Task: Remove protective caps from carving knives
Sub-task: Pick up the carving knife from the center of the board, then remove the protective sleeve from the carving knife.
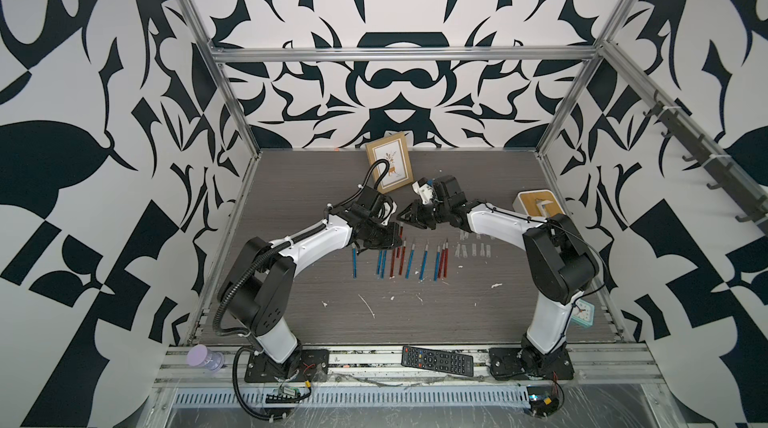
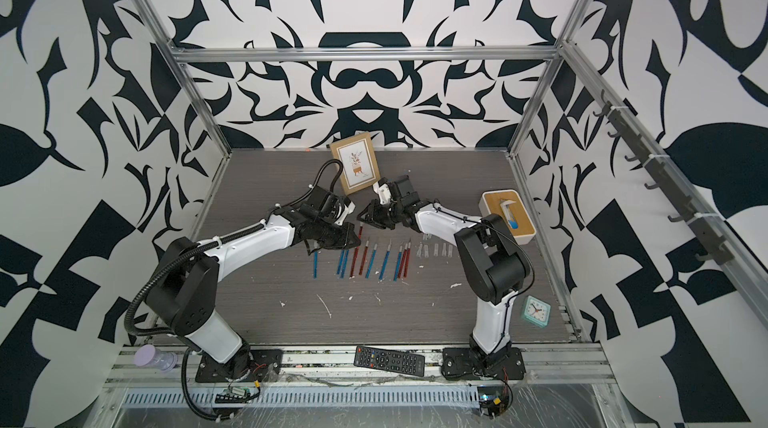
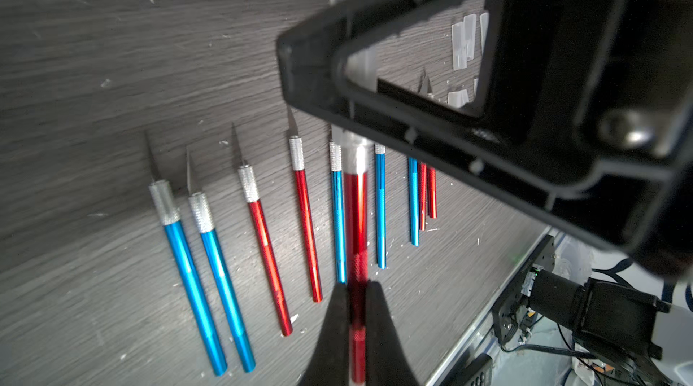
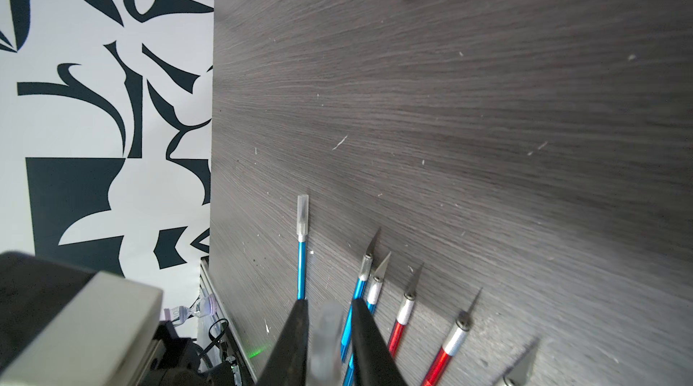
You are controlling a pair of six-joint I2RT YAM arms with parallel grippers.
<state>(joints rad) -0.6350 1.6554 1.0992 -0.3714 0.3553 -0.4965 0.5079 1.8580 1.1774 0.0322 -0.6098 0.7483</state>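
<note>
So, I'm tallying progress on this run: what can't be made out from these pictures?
1. Whether the right fingers actually pinch the cap: right wrist view, cap blurred near the lens.
2. Where that cap meets the held red knife: left wrist view, the right fingers' black frame crosses it.
3. Loose caps count: both top views, too small, and some may lie behind the right arm.

L claw clamped tight, R claw jaws slightly apart, tips facing.
</note>
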